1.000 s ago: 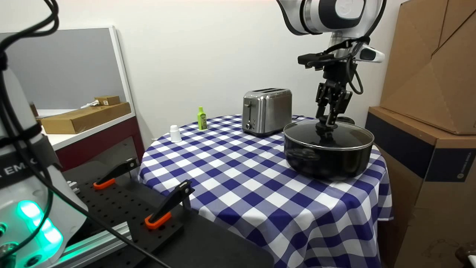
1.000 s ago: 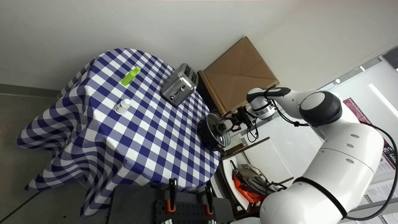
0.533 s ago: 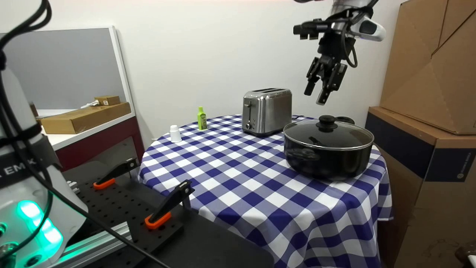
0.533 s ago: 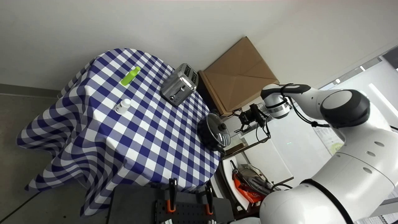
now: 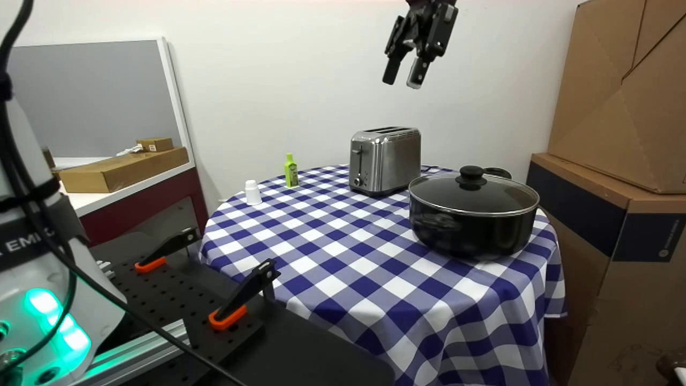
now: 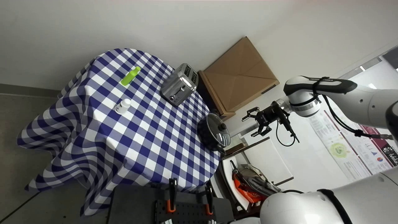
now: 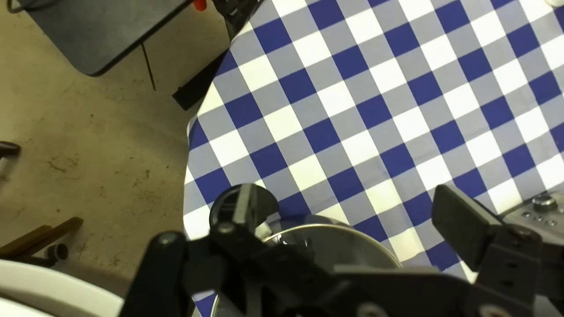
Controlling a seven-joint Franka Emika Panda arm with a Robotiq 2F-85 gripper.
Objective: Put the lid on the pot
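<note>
Lid (image 5: 474, 198) is seated level on the pot (image 5: 474, 233); the gripper (image 5: 402, 79) is poised higher, well apart, its 2 fingers (image 7: 462, 224) spread, nothing pinched. The task is judged complete, no step left.

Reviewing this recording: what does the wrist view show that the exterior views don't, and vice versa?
Only the wrist view: the floor near the pot, beyond the edge of the tablecloth.
Only the exterior views: the green bottle and the large cardboard box.
Both: the open gripper, the tablecloth, and the lid, pot and toaster, of which the wrist view catches only parts.
</note>
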